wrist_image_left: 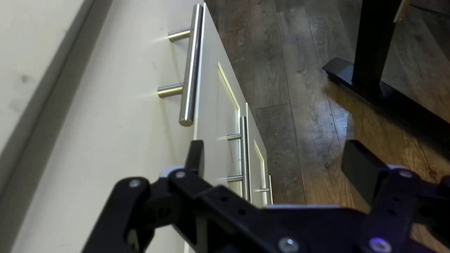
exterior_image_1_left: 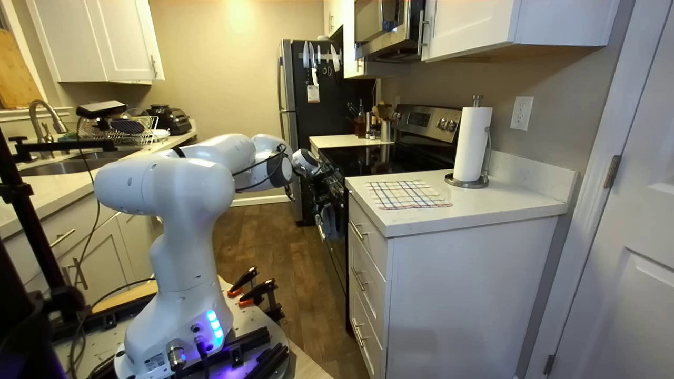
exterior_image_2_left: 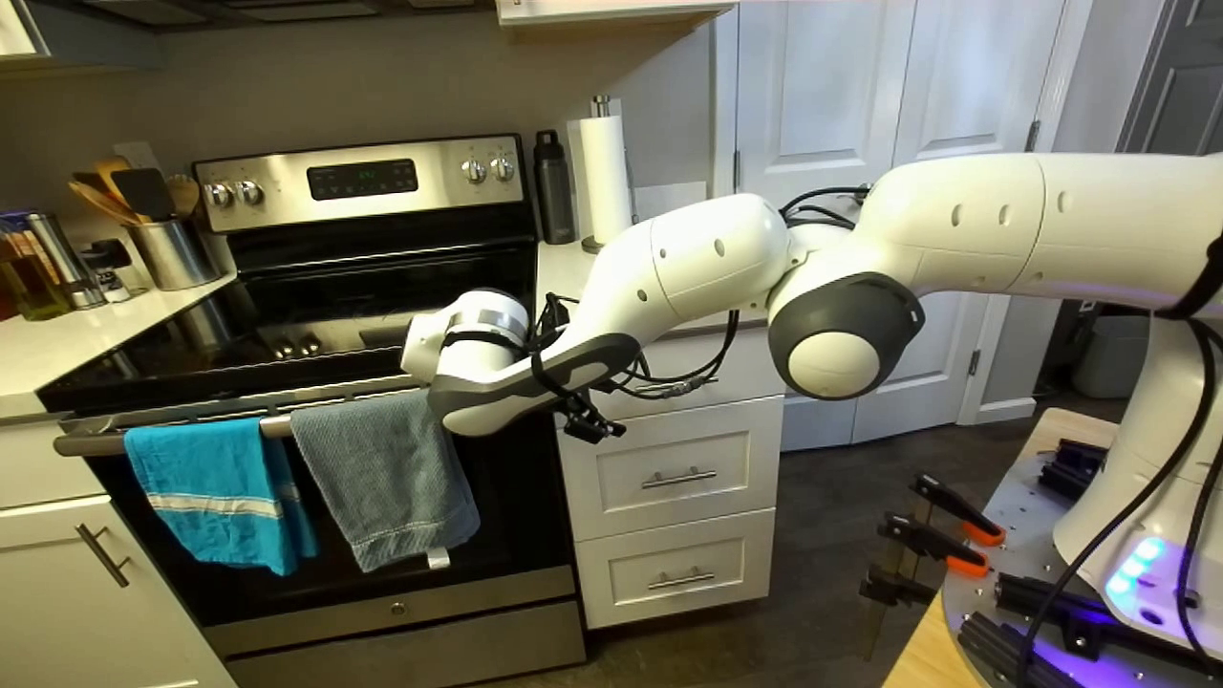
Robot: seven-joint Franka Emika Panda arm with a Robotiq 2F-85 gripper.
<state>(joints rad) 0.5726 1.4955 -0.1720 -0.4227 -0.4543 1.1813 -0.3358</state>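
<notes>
My gripper (wrist_image_left: pixel 276 156) is open, with nothing between its fingers in the wrist view. Its black fingers also show small in an exterior view (exterior_image_2_left: pixel 594 425), in front of a white drawer stack (exterior_image_2_left: pixel 674 459). The top drawer's bar handle (wrist_image_left: pixel 191 66) lies ahead of the left finger in the wrist view, apart from it. The middle drawer's handle (wrist_image_left: pixel 244 158) and the bottom drawer's handle (wrist_image_left: pixel 270 189) show lower down, between the fingers in the picture. All three handles also show in an exterior view, the top one (exterior_image_1_left: pixel 357 230) nearest the countertop. The drawers look shut.
The oven (exterior_image_2_left: pixel 287 612) stands beside the drawers, with a blue towel (exterior_image_2_left: pixel 205 487) and grey towel (exterior_image_2_left: pixel 392 478) on its handle. A checkered cloth (exterior_image_1_left: pixel 408 195) and paper towel roll (exterior_image_1_left: pixel 472 145) are on the countertop (exterior_image_1_left: pixel 505 205). A black table leg (wrist_image_left: pixel 372 52) stands on the floor.
</notes>
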